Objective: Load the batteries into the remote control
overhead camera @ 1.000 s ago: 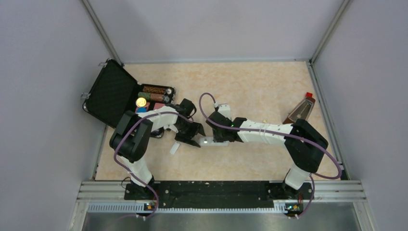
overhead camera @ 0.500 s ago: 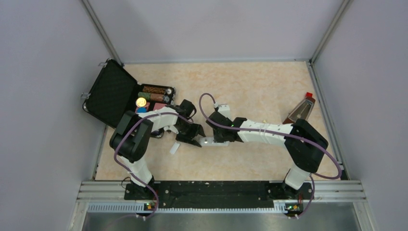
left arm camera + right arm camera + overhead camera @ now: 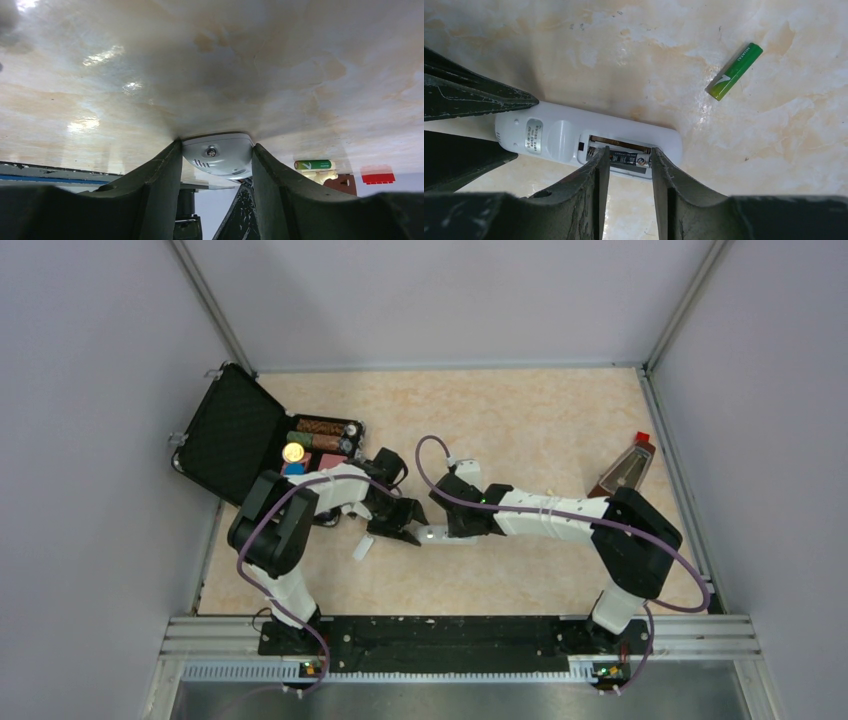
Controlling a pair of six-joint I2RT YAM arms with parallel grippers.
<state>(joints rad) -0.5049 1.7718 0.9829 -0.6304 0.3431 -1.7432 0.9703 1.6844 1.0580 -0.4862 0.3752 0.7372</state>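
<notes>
Remote (image 3: 556,135) face-down, dark battery (image 3: 626,159) inside, green battery (image 3: 734,71) loose

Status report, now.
Left hand clamps remote control end. Right hand straddles dark battery in open compartment, grip unclear. Green battery loose on table; no obstruction seen.

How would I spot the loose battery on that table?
On the beige table lies a white remote. Past its open end, apart from it, lies the green battery. It is bright green with white print, while the dark battery sits inside the remote.
</notes>
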